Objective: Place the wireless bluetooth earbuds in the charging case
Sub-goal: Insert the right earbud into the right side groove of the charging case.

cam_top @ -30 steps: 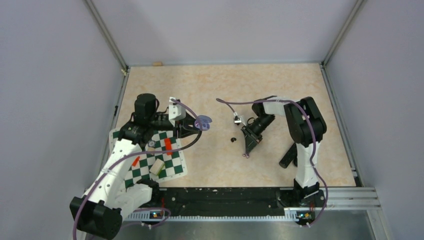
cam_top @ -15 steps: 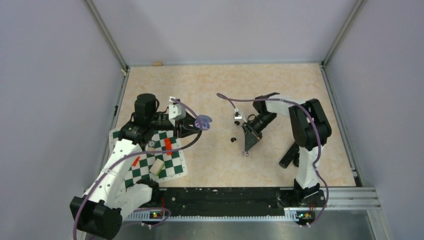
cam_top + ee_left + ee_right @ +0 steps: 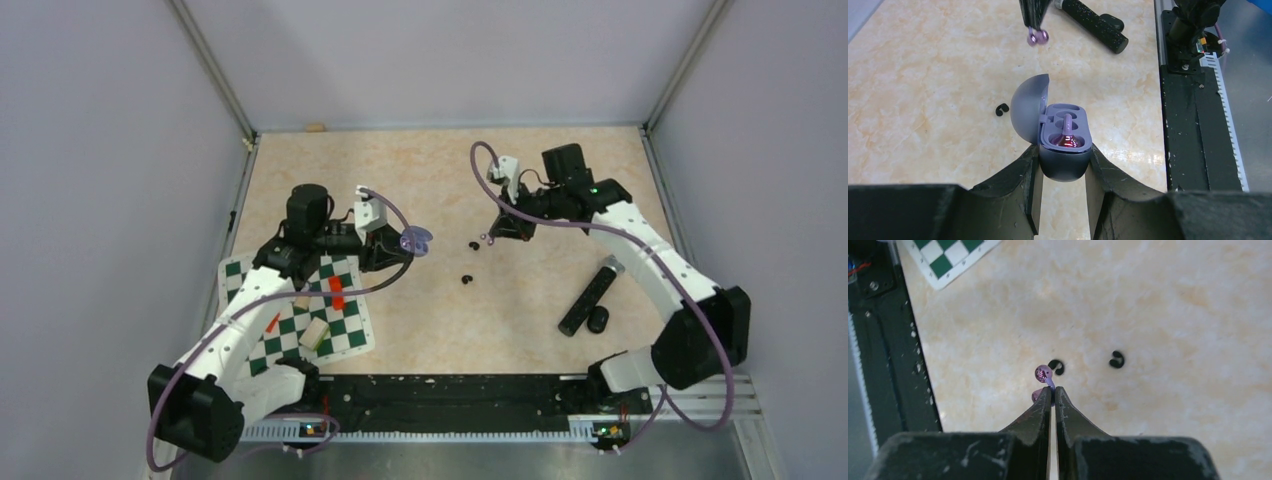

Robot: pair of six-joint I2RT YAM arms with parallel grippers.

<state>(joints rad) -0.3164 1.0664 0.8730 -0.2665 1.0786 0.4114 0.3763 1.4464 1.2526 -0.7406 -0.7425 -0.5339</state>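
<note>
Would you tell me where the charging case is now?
In the top view the charging case is left of centre, lid open, gripped by the left claw beside the checkered mat.

Beige marbled table [image 3: 440, 330] between plain grey walls [image 3: 100, 200].

A green and white checked mat [image 3: 345, 335] lies on the left of the tan surface [image 3: 420, 320]. On it sit a pale block [image 3: 314, 333] and two red bits [image 3: 337, 300]. A long black tube [image 3: 588, 298] lies on the right, with a small black knob [image 3: 598, 320] right beside it. Two tiny black curls [image 3: 466, 279] lie in the middle.
</note>
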